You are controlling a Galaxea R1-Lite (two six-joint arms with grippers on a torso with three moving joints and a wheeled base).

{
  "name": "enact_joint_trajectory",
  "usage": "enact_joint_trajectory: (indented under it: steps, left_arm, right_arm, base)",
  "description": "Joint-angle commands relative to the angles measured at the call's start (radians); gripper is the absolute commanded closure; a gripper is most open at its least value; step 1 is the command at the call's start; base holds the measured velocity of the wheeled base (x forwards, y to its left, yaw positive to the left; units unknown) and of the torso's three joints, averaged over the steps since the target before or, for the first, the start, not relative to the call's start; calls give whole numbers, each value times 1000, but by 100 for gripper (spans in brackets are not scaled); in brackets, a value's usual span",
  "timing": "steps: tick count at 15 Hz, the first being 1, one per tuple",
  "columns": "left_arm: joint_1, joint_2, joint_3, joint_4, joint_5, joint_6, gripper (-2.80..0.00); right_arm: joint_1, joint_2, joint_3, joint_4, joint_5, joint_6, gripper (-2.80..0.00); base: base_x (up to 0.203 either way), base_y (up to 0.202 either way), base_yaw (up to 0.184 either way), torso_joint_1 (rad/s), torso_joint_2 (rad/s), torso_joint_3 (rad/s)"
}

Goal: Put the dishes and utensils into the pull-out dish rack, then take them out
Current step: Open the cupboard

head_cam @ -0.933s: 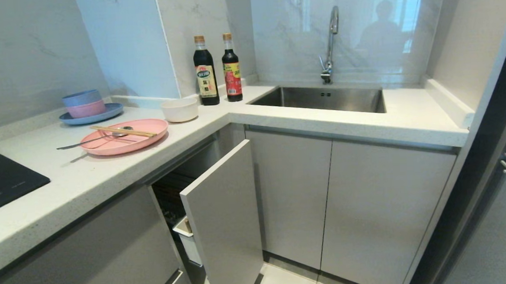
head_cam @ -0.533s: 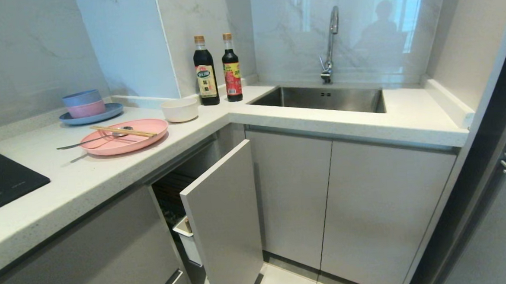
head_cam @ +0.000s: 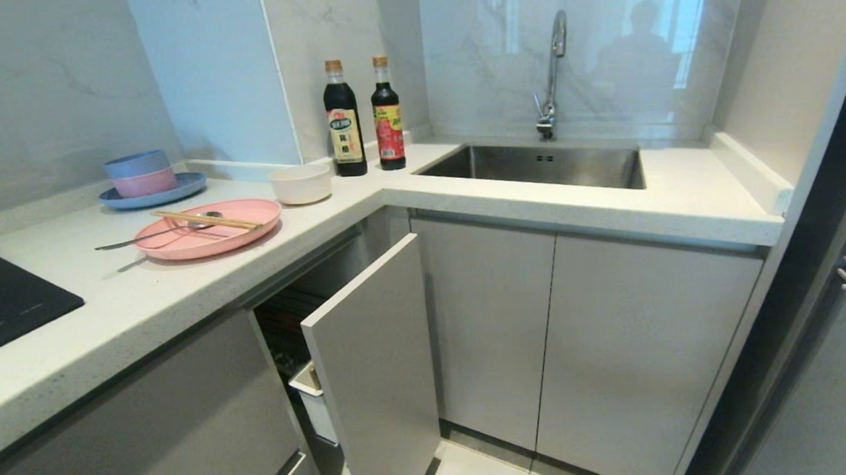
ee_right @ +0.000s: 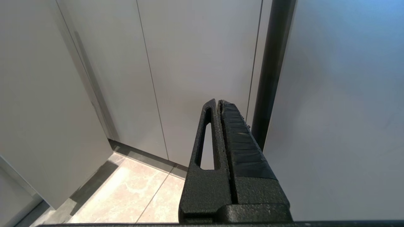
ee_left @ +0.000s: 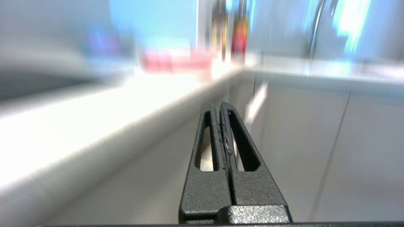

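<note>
Four task items sit on the counter (head_cam: 180,294), none loaded yet. Going left to right: metal spoon (head_cam: 149,236) lies with its bowl on the pink plate (head_cam: 209,229) and its handle out over the rim onto the counter; chopsticks (head_cam: 205,220) rest side by side across the same plate. Cream bowl (head_cam: 301,183) stands just beside the plate, upright. Below and to the right, the pull-out dish rack (head_cam: 372,370) is partly drawn out; its pale front hides most of the wire basket, and only a corner of the white cutlery tub (head_cam: 312,402) shows.

Handling, judged: plate looks like light, stiff plastic, shallow, so best pinched at the rim. Chopsticks are thin and light and likely to roll or split apart, so take both near mid-length. Spoon is smooth and slippery; grip the overhanging handle. Bowl: pinch the wall at the lip.

Labels: two dark sauce bottles (head_cam: 366,117) carry printed labels, text too small to read.

Left gripper (ee_left: 220,105): fingers pressed together, empty, low beside the counter edge. Right gripper (ee_right: 217,102): fingers together, empty, facing the cabinet doors (ee_right: 195,63).
</note>
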Motion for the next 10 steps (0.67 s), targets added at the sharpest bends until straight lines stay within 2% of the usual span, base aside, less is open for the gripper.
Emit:
enact_joint_trajectory:
  steps: [1,3,5,8,10]
  left_arm:
    - [2,147,-226,23,3,26,0]
    - [0,322,-405,49,9,87,0]
    - [-7,489,-528,76,19,126,0]
    - [-26,773,-738,97,10,153,0]
    - [-78,935,-884,129,-4,161,0]
  right_arm:
    - [0,0,2,0,0,0,0]
    - [0,0,2,0,0,0,0]
    - [0,0,2,0,0,0,0]
    - [0,0,2,0,0,0,0]
    - [0,0,2,0,0,0,0]
  base:
    - [0,0,0,0,0,0]
    - [0,0,0,0,0,0]
    - [0,0,0,0,0,0]
    - [0,0,0,0,0,0]
    - [0,0,0,0,0,0]
